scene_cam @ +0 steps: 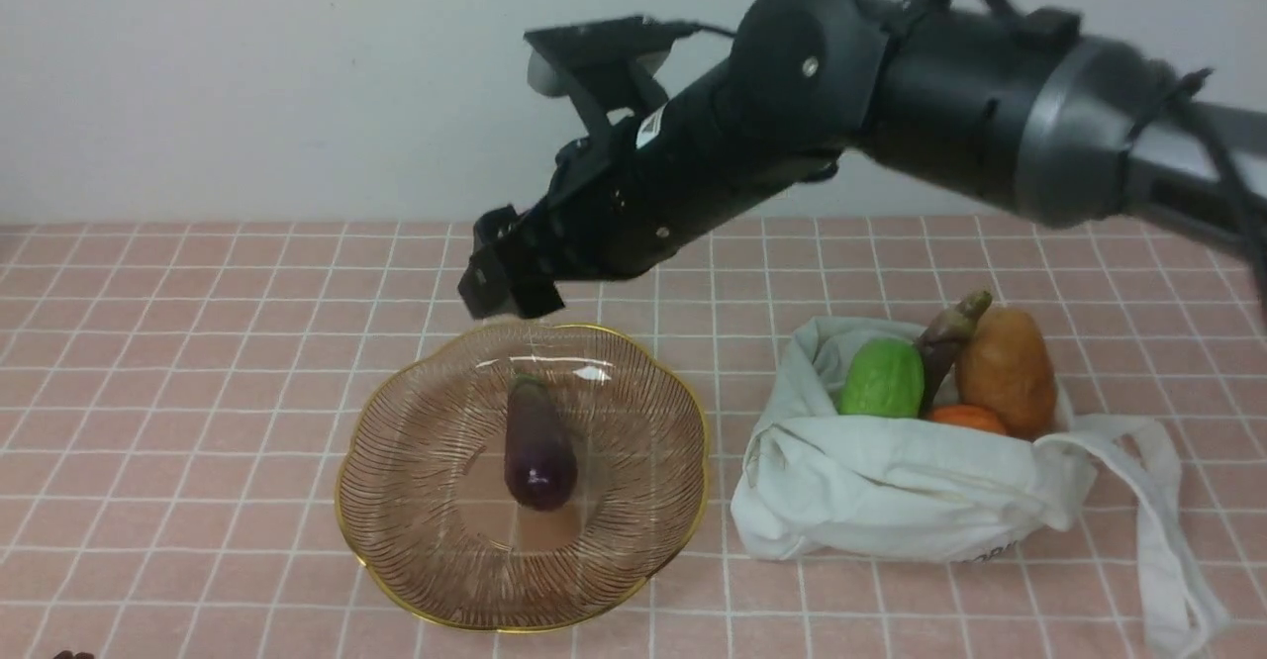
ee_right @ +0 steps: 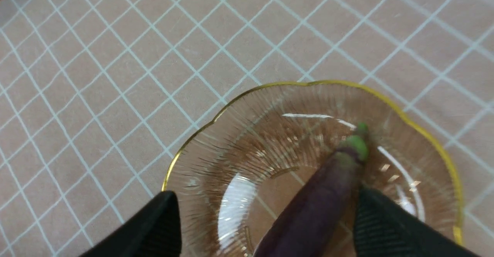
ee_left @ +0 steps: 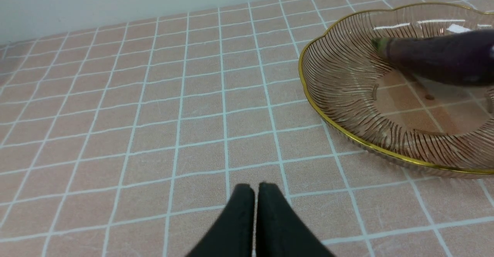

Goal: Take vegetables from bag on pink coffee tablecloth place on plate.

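Note:
A dark purple eggplant lies in the ribbed glass plate on the pink tablecloth. My right gripper hangs open high above the plate and holds nothing. In the right wrist view its fingers stand wide apart on either side of the eggplant, over the plate. The off-white bag to the right holds a light green oval, a second eggplant, a potato and an orange squash. My left gripper is shut and empty, low over the cloth beside the plate.
The bag's strap handle trails over the cloth at the right. A pale wall runs behind the table. The right arm reaches across above the bag.

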Robot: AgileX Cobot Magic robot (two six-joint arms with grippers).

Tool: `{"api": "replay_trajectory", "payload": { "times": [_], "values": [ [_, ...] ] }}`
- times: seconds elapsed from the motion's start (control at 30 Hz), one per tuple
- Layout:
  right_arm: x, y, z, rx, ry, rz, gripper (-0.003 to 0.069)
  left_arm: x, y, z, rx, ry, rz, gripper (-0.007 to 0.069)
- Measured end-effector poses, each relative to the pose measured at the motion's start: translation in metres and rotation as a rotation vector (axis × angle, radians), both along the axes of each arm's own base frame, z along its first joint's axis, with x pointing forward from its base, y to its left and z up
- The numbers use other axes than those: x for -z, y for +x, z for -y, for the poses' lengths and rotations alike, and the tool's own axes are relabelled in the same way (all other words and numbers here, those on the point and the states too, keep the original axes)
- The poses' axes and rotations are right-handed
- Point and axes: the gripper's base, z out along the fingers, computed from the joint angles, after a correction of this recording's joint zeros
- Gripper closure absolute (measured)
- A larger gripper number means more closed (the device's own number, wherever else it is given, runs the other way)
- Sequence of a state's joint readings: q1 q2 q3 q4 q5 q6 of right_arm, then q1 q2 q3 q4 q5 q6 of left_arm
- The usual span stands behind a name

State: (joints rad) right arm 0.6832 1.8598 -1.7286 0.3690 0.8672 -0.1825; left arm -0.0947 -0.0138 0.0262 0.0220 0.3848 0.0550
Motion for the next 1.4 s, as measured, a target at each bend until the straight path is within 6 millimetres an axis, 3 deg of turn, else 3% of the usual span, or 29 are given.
{"api": "replay_trajectory", "payload": {
  "times": [0.13, 0.17, 0.2, 0.27, 0.3, 0.33, 0.43, 0.47, 0.57, 0.63, 0.67, 0.7, 0.77, 0.93, 1.13, 1.4],
  "values": [
    [-0.061, -0.026, 0.043, 0.129, -0.084, 0.124, 0.0331, 0.000, 0.000, 0.000, 0.000, 0.000, 0.000, 0.0629],
    [-0.080, -0.037, 0.059, 0.179, -0.094, 0.152, 0.0410, 0.000, 0.000, 0.000, 0.000, 0.000, 0.000, 0.0629],
    [-0.083, -0.039, 0.062, 0.190, -0.106, 0.167, 0.0424, 0.000, 0.000, 0.000, 0.000, 0.000, 0.000, 0.0629],
    [-0.118, -0.065, 0.097, 0.293, -0.116, 0.235, 0.0577, 0.000, 0.000, 0.000, 0.000, 0.000, 0.000, 0.0629],
    [-0.130, -0.078, 0.112, 0.330, -0.107, 0.264, 0.0617, 0.000, 0.000, 0.000, 0.000, 0.000, 0.000, 0.0629],
    [-0.141, -0.093, 0.127, 0.361, -0.083, 0.294, 0.0637, 0.000, 0.000, 0.000, 0.000, 0.000, 0.000, 0.0629],
    [-0.150, -0.129, 0.161, 0.424, -0.044, 0.345, 0.0665, 0.000, 0.000, 0.000, 0.000, 0.000, 0.000, 0.0629],
    [-0.152, -0.154, 0.184, 0.456, 0.010, 0.382, 0.0670, 0.000, 0.000, 0.000, 0.000, 0.000, 0.000, 0.0629],
    [-0.134, -0.198, 0.218, 0.468, 0.115, 0.448, 0.0673, 0.000, 0.000, 0.000, 0.000, 0.000, 0.000, 0.0629],
    [-0.114, -0.217, 0.232, 0.449, 0.172, 0.493, 0.0673, 0.000, 0.000, 0.000, 0.000, 0.000, 0.000, 0.0629],
    [-0.099, -0.237, 0.246, 0.435, 0.236, 0.547, 0.0673, 0.000, 0.000, 0.000, 0.000, 0.000, 0.000, 0.0629],
    [-0.094, -0.236, 0.245, 0.434, 0.225, 0.537, 0.0673, 0.000, 0.000, 0.000, 0.000, 0.000, 0.000, 0.0629],
    [-0.063, -0.265, 0.265, 0.420, 0.339, 0.607, 0.0673, 0.000, 0.000, 0.000, 0.000, 0.000, 0.000, 0.0629],
    [-0.021, -0.293, 0.285, 0.417, 0.493, 0.674, 0.0673, 0.000, 0.000, 0.000, 0.000, 0.000, 0.000, 0.0629],
    [0.009, -0.307, 0.292, 0.398, 0.597, 0.727, 0.0673, 0.000, 0.000, 0.000, 0.000, 0.000, 0.000, 0.0629],
    [0.015, -0.304, 0.289, 0.391, 0.605, 0.704, 0.0673, 0.000, 0.000, 0.000, -0.001, 0.000, 0.000, 0.0629]
  ]
}}
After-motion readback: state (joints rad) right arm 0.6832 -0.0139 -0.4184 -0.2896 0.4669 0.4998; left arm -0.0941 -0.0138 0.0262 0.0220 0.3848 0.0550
